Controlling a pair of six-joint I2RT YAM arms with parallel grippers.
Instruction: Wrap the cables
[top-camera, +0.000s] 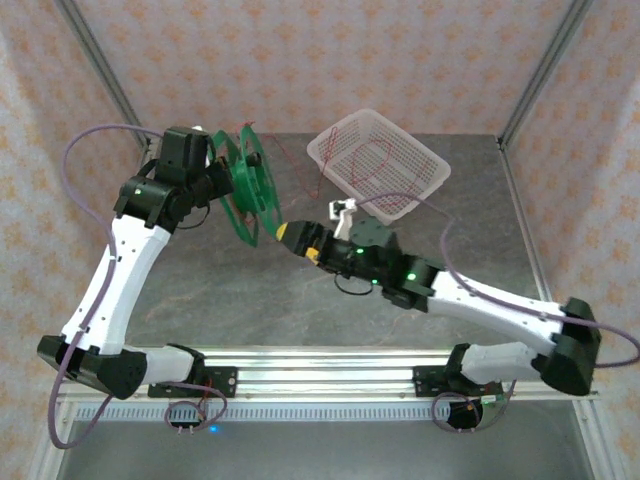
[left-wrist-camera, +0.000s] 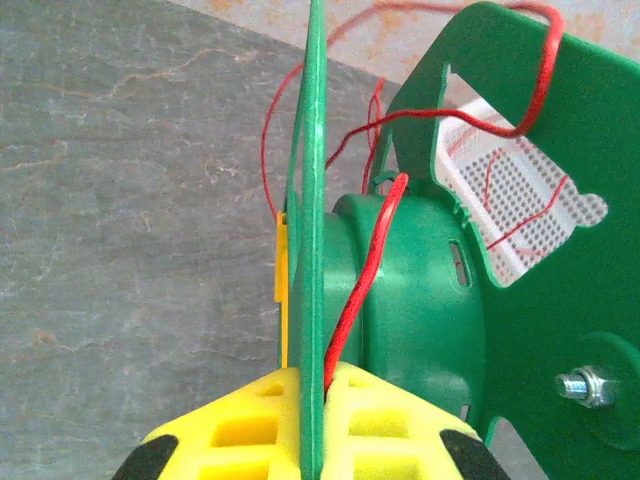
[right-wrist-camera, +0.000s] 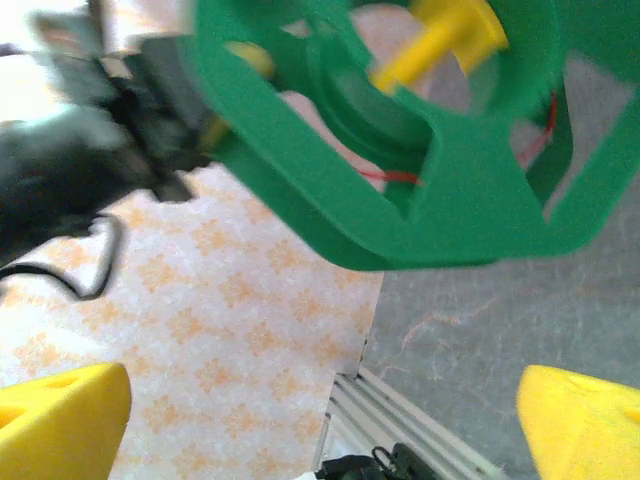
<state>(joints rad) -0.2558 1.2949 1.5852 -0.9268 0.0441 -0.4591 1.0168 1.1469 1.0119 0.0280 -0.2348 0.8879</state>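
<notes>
The left arm (top-camera: 105, 290) reaches up the left side of the table (top-camera: 300, 310), elbow bent, and the left gripper (left-wrist-camera: 312, 400) is clamped on the thin flange of the green reel (top-camera: 248, 185). The right arm (top-camera: 500, 305) stretches across to the middle. The right gripper (right-wrist-camera: 320, 420) gapes wide just beside the reel's lower edge, holding nothing. A white basket (top-camera: 408, 137) sits at the far right. The thin red cable (left-wrist-camera: 365, 280) runs over the reel's hub and trails in loose loops to the basket. The right wrist view is blurred, so how much is wound is hard to tell.
</notes>
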